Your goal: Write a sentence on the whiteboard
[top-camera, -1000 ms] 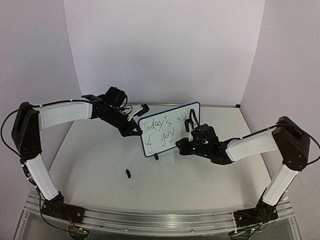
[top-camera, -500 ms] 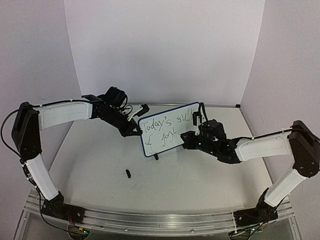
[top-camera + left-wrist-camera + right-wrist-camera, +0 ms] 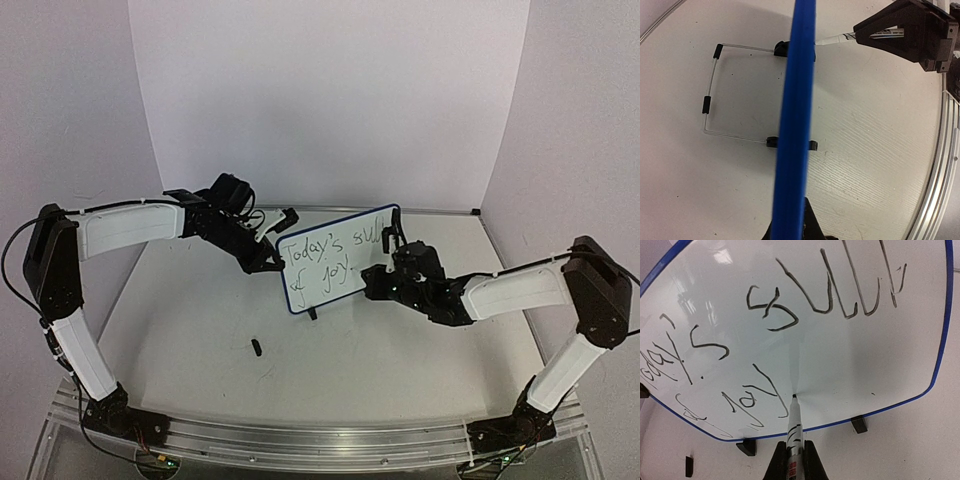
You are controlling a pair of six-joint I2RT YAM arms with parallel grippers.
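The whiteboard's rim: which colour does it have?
Blue; the whiteboard rim shows best edge-on in the left wrist view.

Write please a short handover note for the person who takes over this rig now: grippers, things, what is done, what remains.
Grippers: the left gripper is shut on the left rim of the whiteboard, steadying it. The right gripper is shut on a marker, tip touching the board just right of "joy".
Things: the board stands on its clip feet on the table. A small black piece, maybe the cap, lies in front of it.
Done: the sentence, two lines, roughly "Today's full of joy".
Left: probably only the end mark, then lift the marker and release the board.
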